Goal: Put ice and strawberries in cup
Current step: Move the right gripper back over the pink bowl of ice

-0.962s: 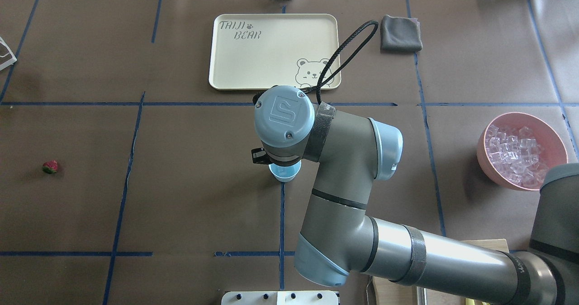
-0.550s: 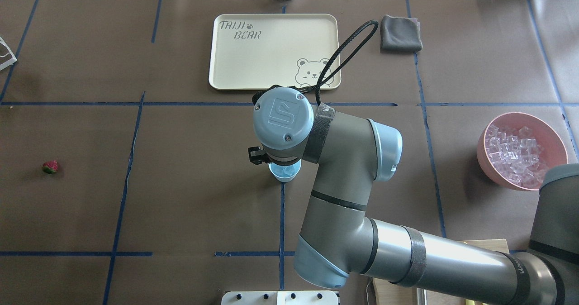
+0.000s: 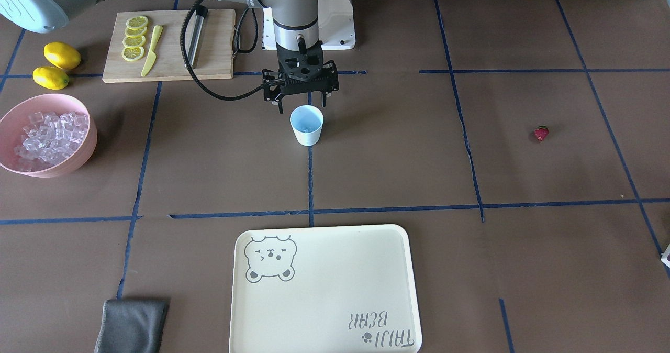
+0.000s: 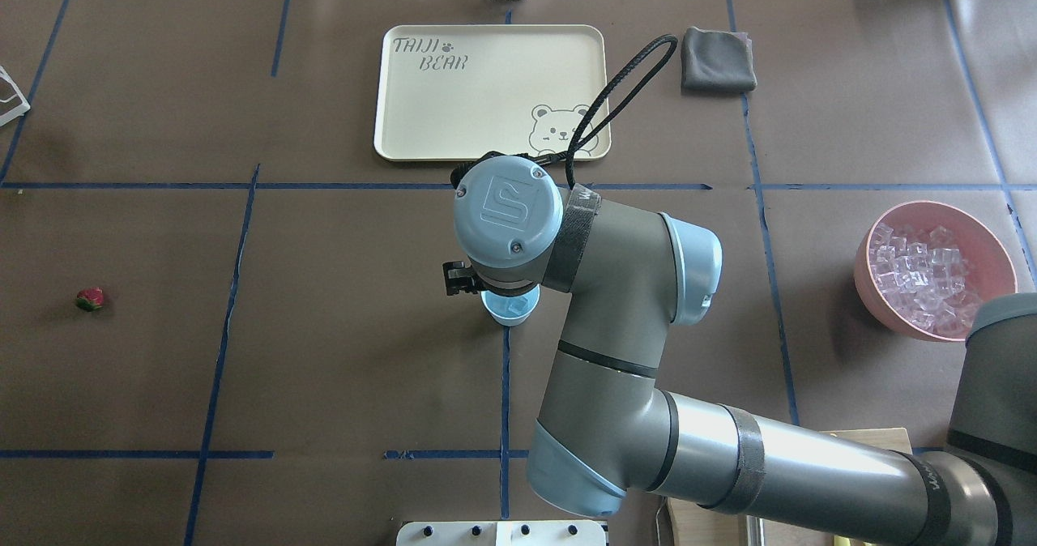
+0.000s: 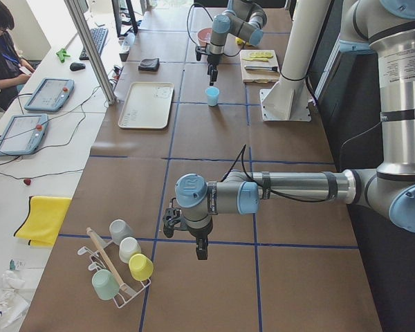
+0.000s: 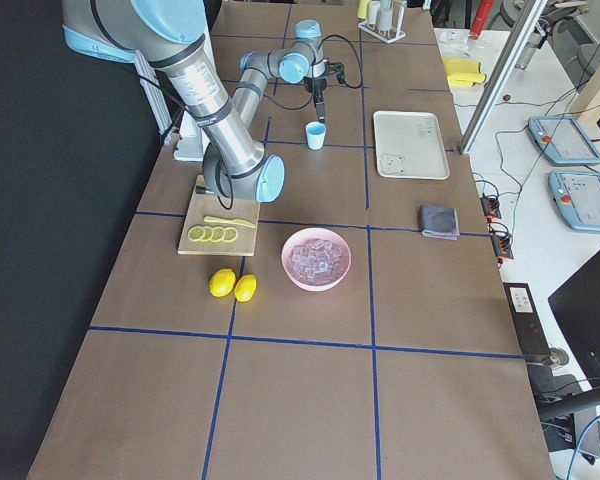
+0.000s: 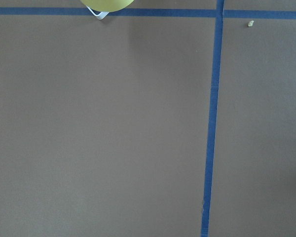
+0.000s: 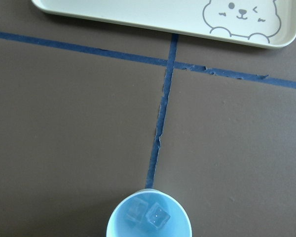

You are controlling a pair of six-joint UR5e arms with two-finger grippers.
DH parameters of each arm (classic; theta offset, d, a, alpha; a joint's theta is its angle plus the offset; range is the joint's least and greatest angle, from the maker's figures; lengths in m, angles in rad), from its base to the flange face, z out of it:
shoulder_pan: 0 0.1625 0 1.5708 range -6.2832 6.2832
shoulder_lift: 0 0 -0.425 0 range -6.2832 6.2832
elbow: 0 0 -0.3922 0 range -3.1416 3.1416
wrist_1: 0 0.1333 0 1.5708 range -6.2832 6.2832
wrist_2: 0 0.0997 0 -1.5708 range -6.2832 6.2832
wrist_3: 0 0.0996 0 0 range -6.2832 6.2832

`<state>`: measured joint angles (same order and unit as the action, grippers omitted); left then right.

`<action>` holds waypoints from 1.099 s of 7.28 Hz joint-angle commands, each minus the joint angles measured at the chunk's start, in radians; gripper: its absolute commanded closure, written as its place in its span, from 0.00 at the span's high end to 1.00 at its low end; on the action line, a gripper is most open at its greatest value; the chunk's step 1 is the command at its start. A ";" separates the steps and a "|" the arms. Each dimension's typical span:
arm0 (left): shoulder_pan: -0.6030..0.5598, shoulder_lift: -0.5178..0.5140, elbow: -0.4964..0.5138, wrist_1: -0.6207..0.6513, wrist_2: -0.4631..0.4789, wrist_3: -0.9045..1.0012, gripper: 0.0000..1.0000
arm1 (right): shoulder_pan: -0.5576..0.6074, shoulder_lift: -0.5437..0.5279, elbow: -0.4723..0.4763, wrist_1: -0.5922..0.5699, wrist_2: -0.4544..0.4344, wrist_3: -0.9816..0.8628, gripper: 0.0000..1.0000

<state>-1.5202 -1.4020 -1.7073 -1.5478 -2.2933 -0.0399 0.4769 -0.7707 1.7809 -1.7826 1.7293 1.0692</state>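
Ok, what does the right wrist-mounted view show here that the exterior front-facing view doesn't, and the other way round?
Only the right wrist-mounted view looks straight down into the cup and shows two ice cubes at its bottom. Only the front-facing view shows the right gripper, open close by the cup, the strawberry lying well apart from it, the pink bowl with more cubes, the lemons and the cutting board. Both show the cup, the bear tray and the blue tape lines.
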 commanded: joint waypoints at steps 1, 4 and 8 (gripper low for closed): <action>0.000 0.000 0.000 0.000 0.000 0.000 1.00 | 0.116 -0.135 0.153 -0.003 0.097 -0.157 1.00; 0.000 0.000 0.000 0.000 -0.002 0.000 1.00 | 0.340 -0.359 0.271 0.003 0.280 -0.476 1.00; 0.000 0.000 0.000 0.003 -0.002 0.000 1.00 | 0.515 -0.553 0.282 0.009 0.368 -0.803 1.00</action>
<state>-1.5197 -1.4021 -1.7078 -1.5464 -2.2947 -0.0399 0.9476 -1.2671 2.0621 -1.7737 2.0846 0.3575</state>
